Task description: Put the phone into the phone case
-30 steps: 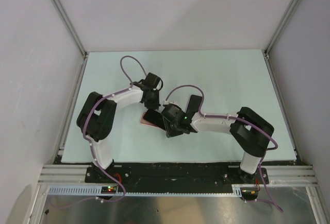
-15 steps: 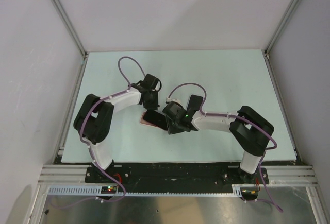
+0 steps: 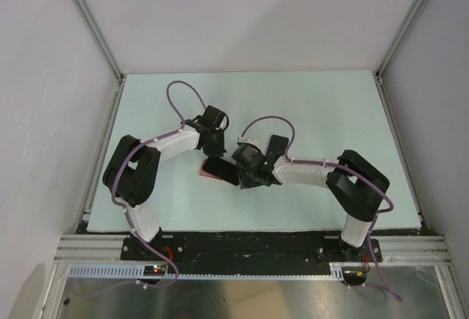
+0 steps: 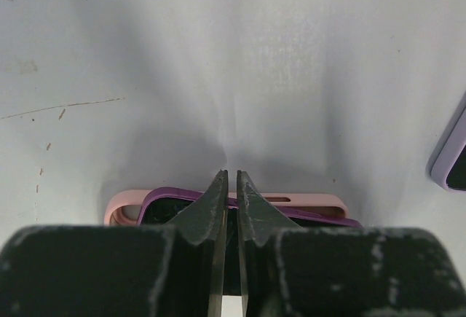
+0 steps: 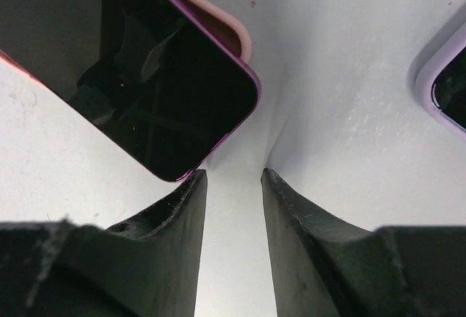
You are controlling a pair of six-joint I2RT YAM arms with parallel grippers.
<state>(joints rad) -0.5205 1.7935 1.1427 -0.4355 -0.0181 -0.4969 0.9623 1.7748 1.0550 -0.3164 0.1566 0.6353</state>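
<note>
Phone (image 5: 145, 69) lies face up near the middle of the surface (image 3: 322, 114), on top of the case (image 5: 234, 34). It looks skewed rather than seated: pink rim shows past its purple edge along one side and at a corner.

In the top view the left pincer (image 4: 229, 180) stands at the phone's 12 o'clock. Its tips are drawn almost together, with only a slit between them and nothing visible in it, and they sit right at the phone's far edge. The right pincer (image 5: 231, 178) is at about 4 o'clock, parted a little and holding nothing, with one finger just beside the phone's near corner.

Several things could go wrong from here:
- Pressing down on one edge while the phone sits crooked may tip the opposite side up instead of snapping it in.
- A corner could ride up onto the rim and jam there.
- The left tips are thin and the face is glossy, so they may skid off and leave the phone unseated.
- A sideways nudge from the right finger might shove phone and case together across the surface, since nothing pins the case.
- That slide could carry them towards the lavender-rimmed thing (image 5: 426, 76) lying close by, at 2 o'clock in the right wrist view.
- The pincers work very near each other, so they may knock together.
</note>
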